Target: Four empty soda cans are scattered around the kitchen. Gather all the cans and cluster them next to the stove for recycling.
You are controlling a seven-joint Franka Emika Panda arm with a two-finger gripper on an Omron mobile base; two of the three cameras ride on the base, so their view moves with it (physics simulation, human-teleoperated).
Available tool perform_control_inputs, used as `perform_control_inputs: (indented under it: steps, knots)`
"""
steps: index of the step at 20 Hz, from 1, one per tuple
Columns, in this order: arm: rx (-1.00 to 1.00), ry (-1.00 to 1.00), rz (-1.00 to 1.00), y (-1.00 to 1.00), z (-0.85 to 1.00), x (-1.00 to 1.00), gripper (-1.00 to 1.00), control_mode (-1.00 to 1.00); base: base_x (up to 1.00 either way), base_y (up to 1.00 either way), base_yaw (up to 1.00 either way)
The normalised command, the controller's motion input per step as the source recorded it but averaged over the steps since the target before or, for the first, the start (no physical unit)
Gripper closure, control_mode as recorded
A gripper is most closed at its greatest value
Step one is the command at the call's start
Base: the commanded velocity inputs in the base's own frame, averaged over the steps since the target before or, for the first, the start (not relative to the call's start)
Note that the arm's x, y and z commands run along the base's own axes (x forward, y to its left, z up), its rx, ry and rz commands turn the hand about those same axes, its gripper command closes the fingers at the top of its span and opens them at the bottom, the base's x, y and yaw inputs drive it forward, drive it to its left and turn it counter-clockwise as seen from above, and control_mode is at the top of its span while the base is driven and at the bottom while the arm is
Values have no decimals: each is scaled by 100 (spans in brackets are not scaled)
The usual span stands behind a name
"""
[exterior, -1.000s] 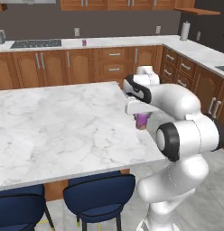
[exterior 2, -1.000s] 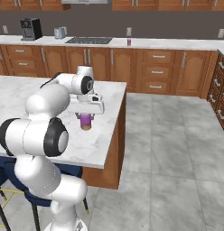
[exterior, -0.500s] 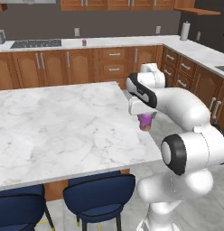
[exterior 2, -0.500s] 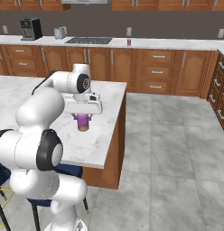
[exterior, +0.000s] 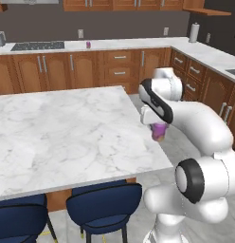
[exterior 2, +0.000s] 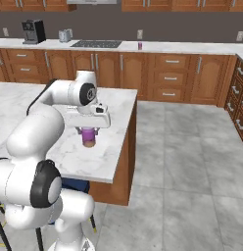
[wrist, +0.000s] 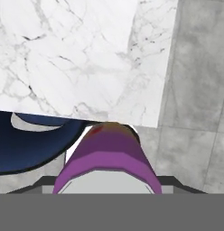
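Observation:
My gripper (exterior: 158,127) (exterior 2: 88,131) is shut on a purple soda can (exterior: 159,132) (exterior 2: 88,137) and holds it upright just above the right edge of the marble island (exterior: 67,128) (exterior 2: 101,157). In the hand view the same can (wrist: 109,155) sits close below the camera, over the island's corner and the floor. A second purple can (exterior: 88,44) (exterior 2: 139,45) stands on the back counter, a little to the right of the dark stove (exterior: 38,46) (exterior 2: 96,44).
Blue stools (exterior: 103,201) are tucked under the island's near side. A paper-towel roll (exterior: 194,32) stands on the right counter. A coffee machine (exterior 2: 33,31) and a toaster (exterior 2: 64,35) sit left of the stove. Grey floor (exterior 2: 192,162) lies open between island and cabinets.
The gripper has carried the can a little to the right, toward the island's edge, and the arm's elbow has swung around. The cameras have not shifted.

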Motion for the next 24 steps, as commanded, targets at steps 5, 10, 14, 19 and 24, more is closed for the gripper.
perform_control_inputs:
  steps: [5, 10, 14, 19, 24]
  knots:
    - [0, -3, 0, -1, 12, -30, 100, -100, 0, 0, 0]
    - [0, 0, 0, 0, 2, -6, 100, 100, -26, -6, 0]
    - [0, 0, 0, 0, 0, 0, 100, 100, -40, -35, 0]
    - [0, 0, 0, 0, 0, 0, 100, 100, -11, -77, -4]
    - [0, 0, 0, 0, 0, 0, 100, 100, 29, -93, -4]
